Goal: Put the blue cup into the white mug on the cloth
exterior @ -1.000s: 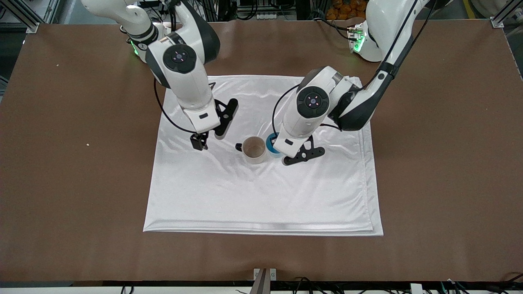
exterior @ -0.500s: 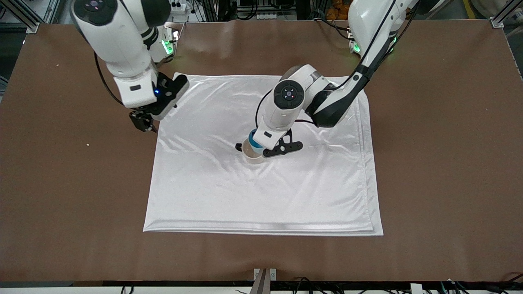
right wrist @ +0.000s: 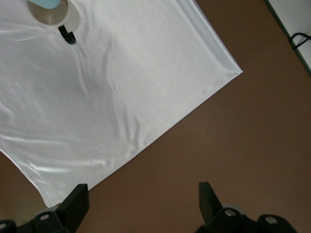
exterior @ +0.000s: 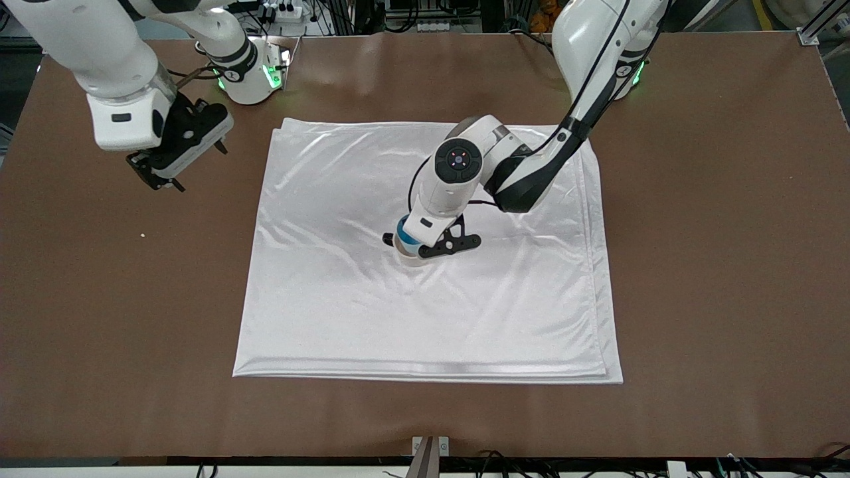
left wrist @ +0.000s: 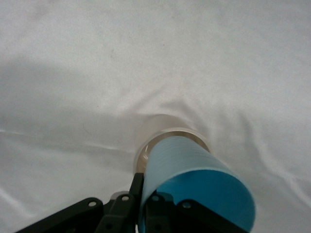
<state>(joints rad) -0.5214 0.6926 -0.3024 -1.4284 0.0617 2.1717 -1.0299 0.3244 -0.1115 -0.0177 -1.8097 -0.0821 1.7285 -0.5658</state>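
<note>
The left arm bends down over the middle of the cloth (exterior: pixel 425 312); its left claw (exterior: pixel 420 247) is clamped on the blue cup (left wrist: pixel 194 182), tilted, base within the white mug (left wrist: pixel 163 130); the right claw (exterior: pixel 159 174), fingers apart, hangs over bare worktop (exterior: pixel 99 299) off the cloth's corner.

The front view looks down from high across the table (exterior: pixel 730 265), bases at twelve o'clock. The left wrist view sits close over the cup (left wrist: pixel 194 184) and mug (left wrist: pixel 165 128). The right wrist view hangs higher, sharing cloth (right wrist: pixel 121 97) and mug (right wrist: pixel 51 17).
</note>
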